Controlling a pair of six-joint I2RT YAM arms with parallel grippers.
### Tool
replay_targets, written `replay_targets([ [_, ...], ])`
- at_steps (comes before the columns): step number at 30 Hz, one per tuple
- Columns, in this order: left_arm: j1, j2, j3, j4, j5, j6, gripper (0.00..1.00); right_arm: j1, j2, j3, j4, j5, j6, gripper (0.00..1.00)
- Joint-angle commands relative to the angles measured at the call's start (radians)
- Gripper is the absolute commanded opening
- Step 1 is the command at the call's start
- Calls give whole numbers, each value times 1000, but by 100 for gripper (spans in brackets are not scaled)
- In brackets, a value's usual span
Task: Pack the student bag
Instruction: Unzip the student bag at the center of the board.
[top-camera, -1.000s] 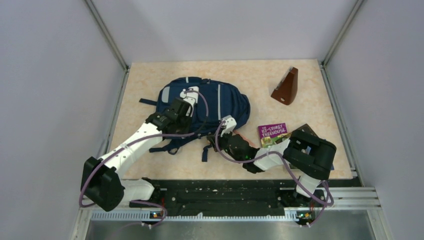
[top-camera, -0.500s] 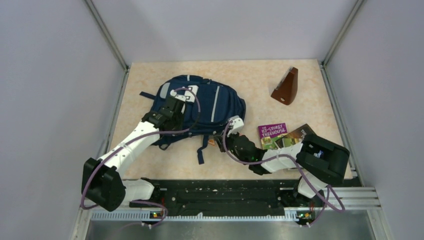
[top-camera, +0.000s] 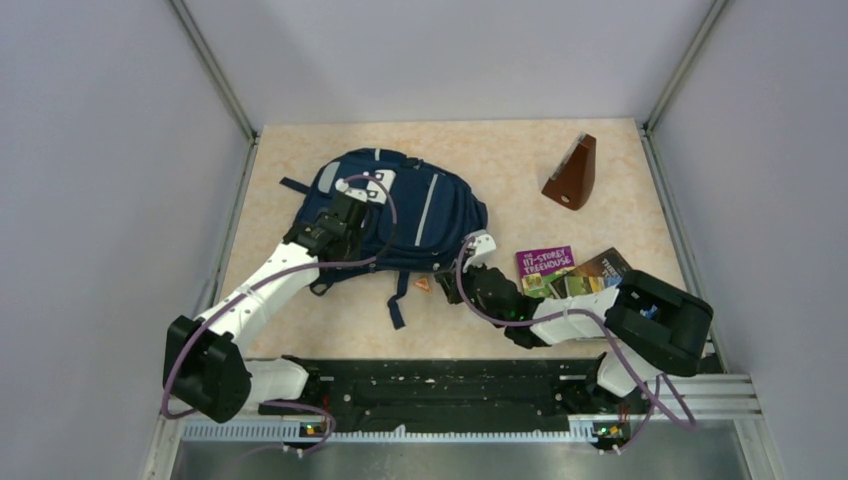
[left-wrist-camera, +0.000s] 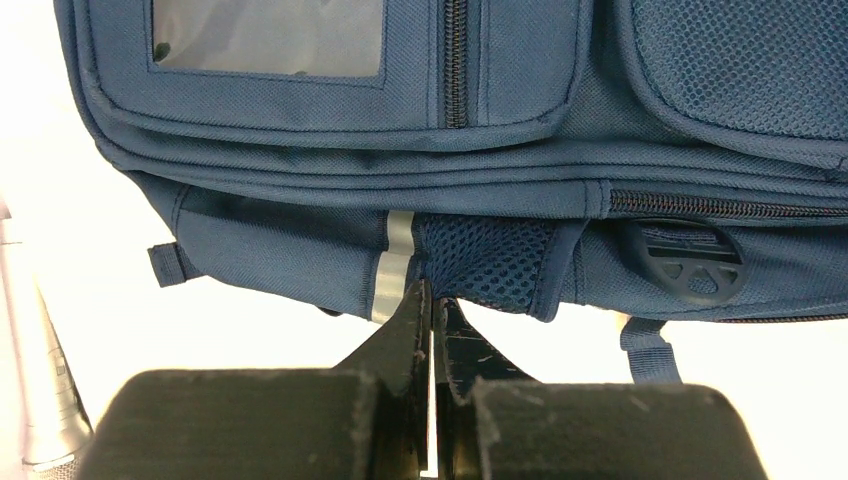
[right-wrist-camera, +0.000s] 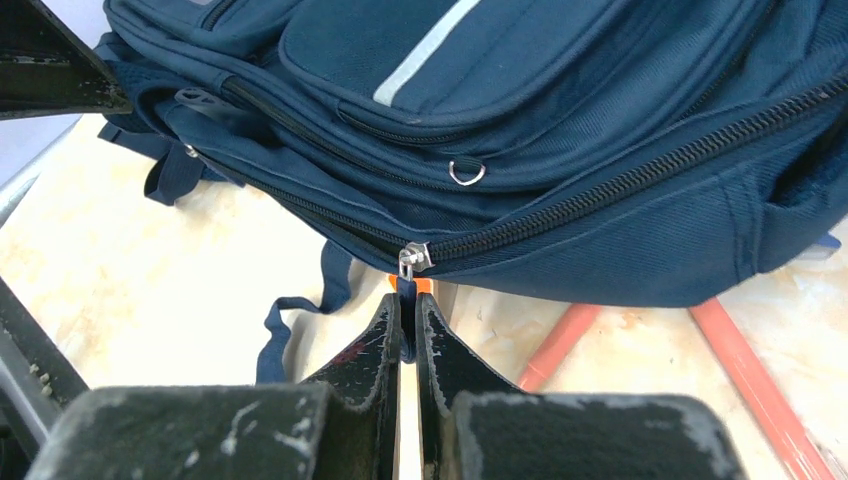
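Right wrist: the right gripper (right-wrist-camera: 408, 312) is clenched on the small dark zipper pull tab (right-wrist-camera: 405, 291) of the large navy blue fabric backpack (right-wrist-camera: 560, 150).
The left gripper (left-wrist-camera: 433, 300) pinches its blue mesh side pocket (left-wrist-camera: 485, 262), probably as an anchor (so the zip can run); the bag lies left-centre on the beige table (top-camera: 500, 160).

Printed in pale capitals on the purple book cover (top-camera: 546, 262) lying on the worktop (top-camera: 500, 160), small but legible from above: "THE 117-STOREY TREEHOUSE".
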Motion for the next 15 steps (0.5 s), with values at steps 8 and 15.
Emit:
replay_targets([
  [8, -39, -81, 24, 135, 302, 111, 65, -41, -108, -52, -52, -183, -17, 0],
  [15, -158, -43, -10, 220, 472, 206, 71, -41, -187, -71, -79, -211, -35, 0],
])
